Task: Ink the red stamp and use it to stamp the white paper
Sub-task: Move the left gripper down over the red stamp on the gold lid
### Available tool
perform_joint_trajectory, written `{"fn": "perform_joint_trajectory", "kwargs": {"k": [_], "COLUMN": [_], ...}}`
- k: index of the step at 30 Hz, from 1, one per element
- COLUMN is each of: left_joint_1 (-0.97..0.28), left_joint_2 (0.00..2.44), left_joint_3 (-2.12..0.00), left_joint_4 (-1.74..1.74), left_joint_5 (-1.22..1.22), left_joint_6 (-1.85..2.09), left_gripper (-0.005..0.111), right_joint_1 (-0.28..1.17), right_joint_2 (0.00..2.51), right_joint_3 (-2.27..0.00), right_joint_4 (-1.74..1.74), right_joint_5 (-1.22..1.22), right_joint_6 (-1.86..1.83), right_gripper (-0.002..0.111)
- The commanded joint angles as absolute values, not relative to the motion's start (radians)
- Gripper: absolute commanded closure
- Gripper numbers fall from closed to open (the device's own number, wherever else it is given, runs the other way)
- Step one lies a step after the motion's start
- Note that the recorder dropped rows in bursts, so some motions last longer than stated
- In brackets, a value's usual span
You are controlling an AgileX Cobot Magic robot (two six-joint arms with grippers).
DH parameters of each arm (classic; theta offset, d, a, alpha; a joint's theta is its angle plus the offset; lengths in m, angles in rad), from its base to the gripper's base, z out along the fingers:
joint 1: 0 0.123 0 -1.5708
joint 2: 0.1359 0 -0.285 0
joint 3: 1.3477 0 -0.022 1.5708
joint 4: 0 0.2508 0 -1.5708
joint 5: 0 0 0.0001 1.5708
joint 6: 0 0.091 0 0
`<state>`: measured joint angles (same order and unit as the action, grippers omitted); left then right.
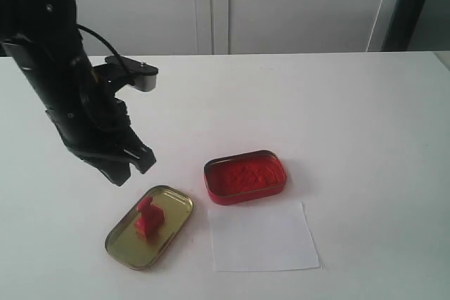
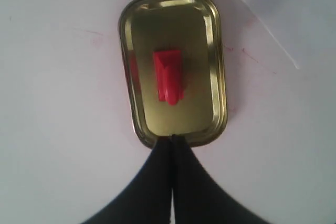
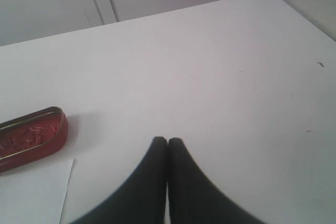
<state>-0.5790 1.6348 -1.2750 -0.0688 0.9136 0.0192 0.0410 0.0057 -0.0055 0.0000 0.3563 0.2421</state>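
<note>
While nothing is held at this moment, the near part of the table (image 1: 365,124) carries what the job turns on. The white paper (image 1: 264,238) lies flat at the near right. Just to its left, apart from it, lies a gold tin lid (image 1: 126,247) with the red stamp (image 1: 148,217) resting near its middle.

In the exterior view the lid's long axis runs on a slant, from near left to far right. In the left wrist view the stamp's body runs along that same axis, its narrower handle end turned toward the end effector. Whether the stamp stands upright or leans, I cannot tell.

Just beyond the paper's far edge sits the open red ink tin (image 1: 245,175), close to the paper but seemingly not touching it.

Further back and to the left, the left end effector (image 1: 130,168) hangs above the table, off the far-left side of the lid, its fingers clenched together on nothing. From it the stamp lies forward and down, toward the camera and slightly right. By my judgement the fingers must part before any descent and then close across the handle's narrow sides.

The right end effector (image 3: 167,141) does not appear in the exterior view. Its own wrist view shows it clenched and empty over bare table, with the ink tin and a corner of the paper off to one side. The left arm is therefore the nearer one to the stamp.

Beyond everything, the table runs back to pale cabinet doors (image 1: 281,5).
</note>
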Motion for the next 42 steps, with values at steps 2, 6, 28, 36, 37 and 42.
{"fn": "perform_joint_trajectory", "kwargs": {"k": [2,6,28,36,37,42], "left_joint_1": [-0.63,-0.63,-0.63,-0.63,-0.63,-0.63], "left_joint_2": [1.69,1.724,1.735,1.735,1.735,1.735], "left_joint_3": [-1.282,-1.282,-1.258,-1.207,-1.207,-1.207], "left_joint_4": [-0.036,-0.043,-0.042,-0.017,-0.017,-0.017], "left_joint_5": [0.854,0.844,0.823,0.72,0.71,0.708], "left_joint_6": [-0.051,-0.06,-0.099,-0.098,-0.098,-0.098], "left_gripper": [0.107,0.107,0.067,0.067,0.067,0.067], "right_joint_1": [0.038,0.038,0.038,0.038,0.038,0.038], "right_joint_2": [0.0,0.0,0.0,0.0,0.0,0.0], "right_joint_3": [0.0,0.0,0.0,0.0,0.0,0.0], "right_joint_4": [-0.008,-0.008,-0.008,-0.008,-0.008,-0.008], "right_joint_5": [0.34,0.34,0.34,0.34,0.34,0.34], "right_joint_6": [0.243,0.243,0.243,0.243,0.243,0.243], "right_gripper": [0.108,0.108,0.108,0.108,0.108,0.108]}}
